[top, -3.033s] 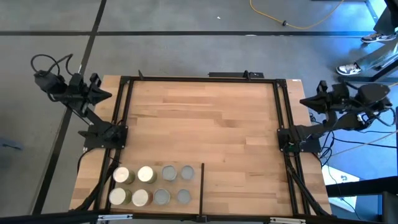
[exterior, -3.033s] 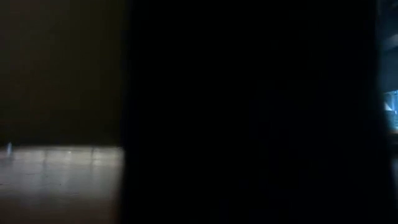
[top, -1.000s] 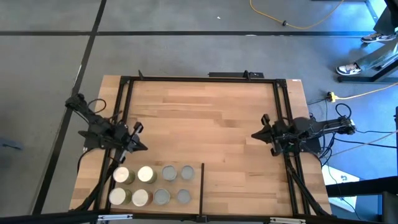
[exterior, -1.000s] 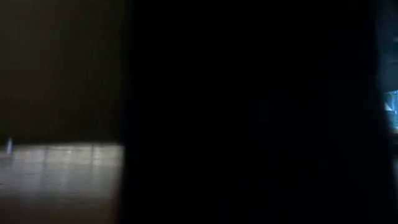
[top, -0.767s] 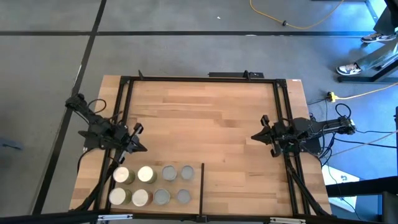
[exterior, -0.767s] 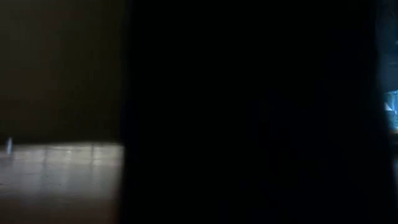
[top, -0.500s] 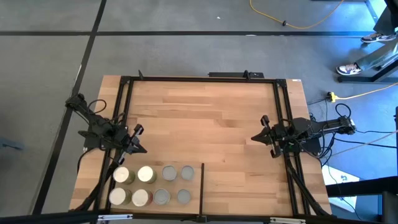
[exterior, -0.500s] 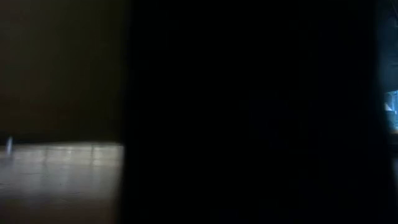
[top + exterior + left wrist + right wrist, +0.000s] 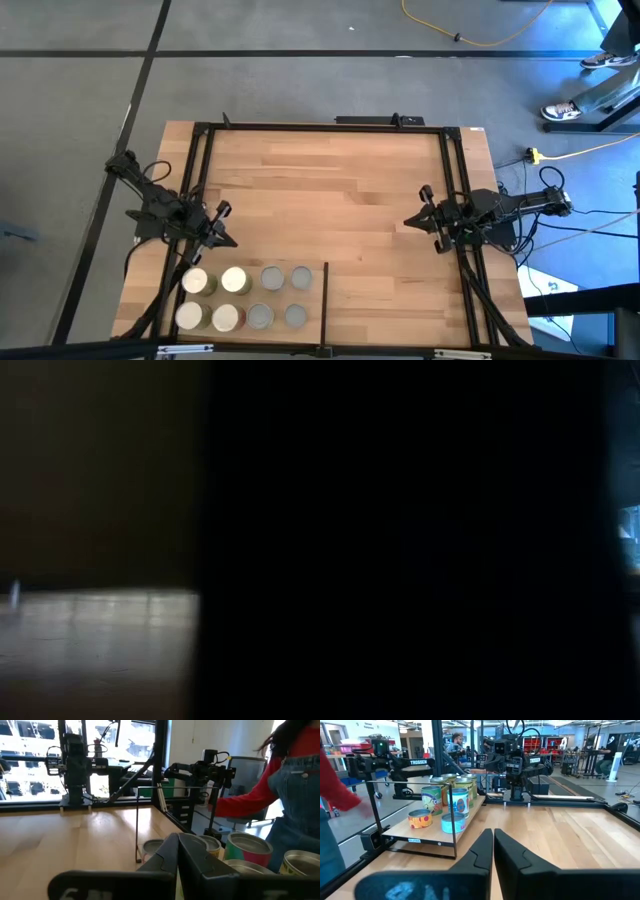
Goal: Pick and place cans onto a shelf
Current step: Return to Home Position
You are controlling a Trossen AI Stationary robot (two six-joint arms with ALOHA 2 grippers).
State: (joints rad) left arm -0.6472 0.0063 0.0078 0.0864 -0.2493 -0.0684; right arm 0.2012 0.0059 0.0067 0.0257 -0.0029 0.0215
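Note:
Several short cans (image 9: pixel 246 297) with silver or white tops stand in two rows on the shelf (image 9: pixel 313 298), the pale wood section at the table's near left, bounded by a thin black divider strip (image 9: pixel 326 295). They also show in the left wrist view (image 9: pixel 247 849) and the right wrist view (image 9: pixel 442 802). My left gripper (image 9: pixel 230 237) (image 9: pixel 178 836) is shut and empty, just beyond the cans' far side. My right gripper (image 9: pixel 405 220) (image 9: pixel 493 831) is shut and empty at the table's right side, pointing left across the bare wood.
Black frame rails (image 9: pixel 196 170) run along the table's edges. The middle of the table (image 9: pixel 330 190) is bare wood. A person in a red sleeve (image 9: pixel 240 802) stands beyond the table's near edge. The low view (image 9: pixel 400 540) is almost wholly dark.

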